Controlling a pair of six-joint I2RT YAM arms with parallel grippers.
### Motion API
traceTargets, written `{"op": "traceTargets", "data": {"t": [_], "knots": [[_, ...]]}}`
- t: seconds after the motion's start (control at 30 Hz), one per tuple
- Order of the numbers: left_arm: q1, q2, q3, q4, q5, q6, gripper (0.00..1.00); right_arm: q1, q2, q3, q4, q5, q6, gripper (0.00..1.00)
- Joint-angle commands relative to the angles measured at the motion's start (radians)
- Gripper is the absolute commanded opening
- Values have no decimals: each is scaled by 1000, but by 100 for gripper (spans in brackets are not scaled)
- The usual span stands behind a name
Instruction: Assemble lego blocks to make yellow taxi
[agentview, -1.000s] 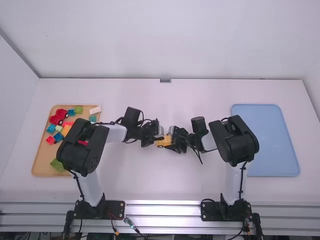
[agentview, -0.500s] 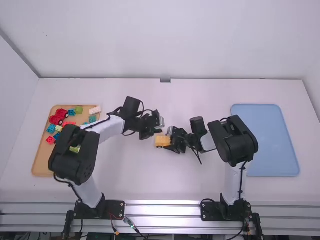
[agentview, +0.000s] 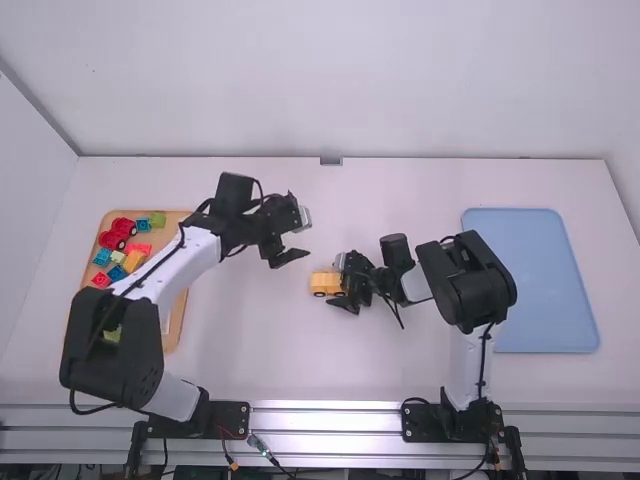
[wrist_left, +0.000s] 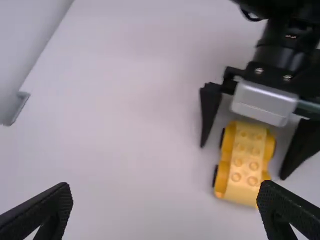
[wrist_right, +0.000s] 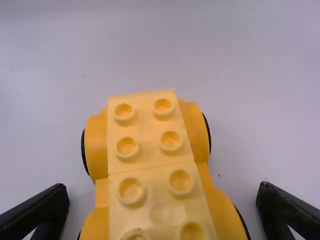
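Observation:
Midway along the white table stands the yellow car (agentview: 322, 284), a wheeled base with lighter yellow studded blocks in a row along its top. My right gripper (agentview: 336, 284) is low at the car's right end, its fingers apart on either side. In the right wrist view gaps separate the right gripper (wrist_right: 164, 194) from the car body (wrist_right: 195, 132). Farther back and left, my left gripper (agentview: 308, 240) is open and holds nothing. The left wrist view has the left gripper (wrist_left: 165, 194) spread wide, with the car (wrist_left: 245, 162) beyond it between the right gripper's fingers.
An orange-tan tray (agentview: 172, 335) at the left carries a red vehicle (agentview: 118, 233) and several loose coloured blocks; the left arm extends over part of it. At the right lies a light blue tray (agentview: 545, 280), close beside the right arm.
My left gripper has drawn away from the car, back and to the left, and the left arm's elbow has swung left and toward the camera. The car and my right gripper stay in place.

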Motion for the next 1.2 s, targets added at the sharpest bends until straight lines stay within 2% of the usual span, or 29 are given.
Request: {"op": "traceTargets", "data": {"t": [0.0, 0.1, 0.23, 0.5, 0.6, 0.67, 0.77, 0.83, 0.9, 0.97, 1.17], "knots": [[30, -23, 7, 16, -21, -130, 99, 5, 12, 6, -23, 22, -8, 99], [66, -23, 7, 38, -21, -204, 99, 3, -22, 7, -79, 42, -8, 99], [127, -23, 7, 41, -21, -286, 99, 6, -117, 6, -185, 181, -10, 99], [190, -23, 6, -24, -10, -286, 99, -19, -338, 6, -403, 394, -23, 99], [190, -23, 6, -44, -24, -287, 99, -37, -408, 6, -473, 415, -56, 99], [192, -23, 6, -39, -97, -357, 99, -52, -457, 6, -515, 413, -70, 99], [192, -23, 7, -24, -332, -528, 99, -76, -510, 6, -551, 413, -69, 99], [193, -23, 11, -31, -471, -586, 99, -88, -532, 6, -562, 414, -68, 99], [221, -23, 34, -69, -536, -598, 99, -97, -545, 5, -563, 413, -69, 99], [258, -23, 55, -97, -525, -592, 99, -102, -545, 6, -554, 413, -68, 99], [477, -22, 108, -129, -500, -599, 99, -94, -544, 5, -547, 414, -69, 99]]}}
